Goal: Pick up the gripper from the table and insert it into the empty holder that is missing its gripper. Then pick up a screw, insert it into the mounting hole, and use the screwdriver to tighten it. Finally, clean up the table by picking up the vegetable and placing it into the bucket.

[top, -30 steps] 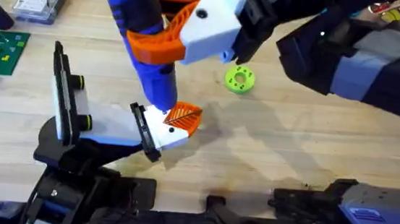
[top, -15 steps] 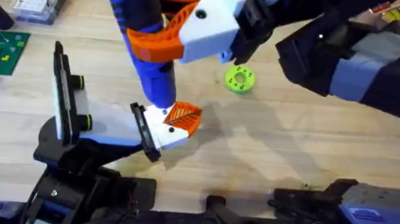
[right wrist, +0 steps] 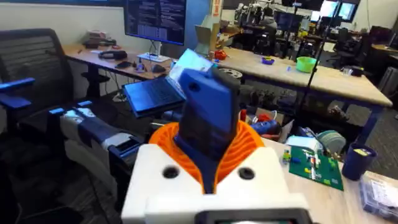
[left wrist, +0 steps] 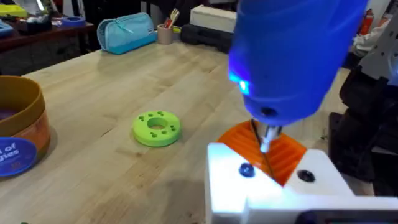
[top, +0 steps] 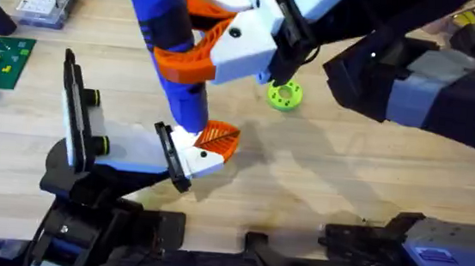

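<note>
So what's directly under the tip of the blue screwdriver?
The screwdriver is held bit-down just above the gripper, the white and orange finger piece seated at the holder. In the left wrist view the bit appears over its orange face. Any screw under the bit is hidden.

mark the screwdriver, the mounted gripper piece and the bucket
screwdriver (top: 176, 50), overhead view, on its blue body.
gripper (top: 217, 137), overhead view, on its orange ribbed face.
bucket (left wrist: 18, 134), left wrist view, on its orange side wall above the blue label.
</note>
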You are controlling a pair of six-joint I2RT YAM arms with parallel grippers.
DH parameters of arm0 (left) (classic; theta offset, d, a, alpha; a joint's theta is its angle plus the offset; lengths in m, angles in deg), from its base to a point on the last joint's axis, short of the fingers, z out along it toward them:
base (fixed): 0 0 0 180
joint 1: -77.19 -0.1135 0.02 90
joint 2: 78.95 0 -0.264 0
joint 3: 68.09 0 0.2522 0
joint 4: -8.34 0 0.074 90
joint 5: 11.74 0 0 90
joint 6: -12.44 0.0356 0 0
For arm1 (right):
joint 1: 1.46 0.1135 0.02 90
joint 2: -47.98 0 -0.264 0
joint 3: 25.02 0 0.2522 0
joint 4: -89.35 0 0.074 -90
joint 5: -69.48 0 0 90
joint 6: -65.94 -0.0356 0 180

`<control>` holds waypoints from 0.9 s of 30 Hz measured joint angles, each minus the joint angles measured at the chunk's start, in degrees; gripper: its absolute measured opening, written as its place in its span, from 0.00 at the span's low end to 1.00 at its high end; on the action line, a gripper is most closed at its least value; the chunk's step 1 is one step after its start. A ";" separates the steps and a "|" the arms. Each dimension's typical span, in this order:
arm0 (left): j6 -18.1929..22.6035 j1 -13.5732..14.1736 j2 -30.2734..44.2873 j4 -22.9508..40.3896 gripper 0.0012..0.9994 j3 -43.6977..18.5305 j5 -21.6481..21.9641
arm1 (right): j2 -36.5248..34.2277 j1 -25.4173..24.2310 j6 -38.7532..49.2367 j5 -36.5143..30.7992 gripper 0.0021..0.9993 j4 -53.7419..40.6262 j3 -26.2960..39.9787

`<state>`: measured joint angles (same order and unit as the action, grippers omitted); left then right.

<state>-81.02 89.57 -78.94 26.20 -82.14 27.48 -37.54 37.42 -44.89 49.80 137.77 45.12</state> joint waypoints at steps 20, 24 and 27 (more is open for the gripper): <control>0.02 0.00 0.00 0.00 0.02 -0.02 0.00 | 0.00 0.49 6.30 -1.09 0.04 -3.17 0.00; 0.00 0.00 0.00 0.00 0.02 0.00 0.00 | 0.00 0.49 6.06 -1.09 0.04 -3.17 0.00; 0.02 0.00 0.00 0.00 0.02 0.00 0.00 | 0.00 0.49 5.86 -1.09 0.04 -3.17 0.00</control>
<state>-81.00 89.57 -78.94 26.20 -82.14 27.48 -37.54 37.91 -39.03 48.71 134.60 45.12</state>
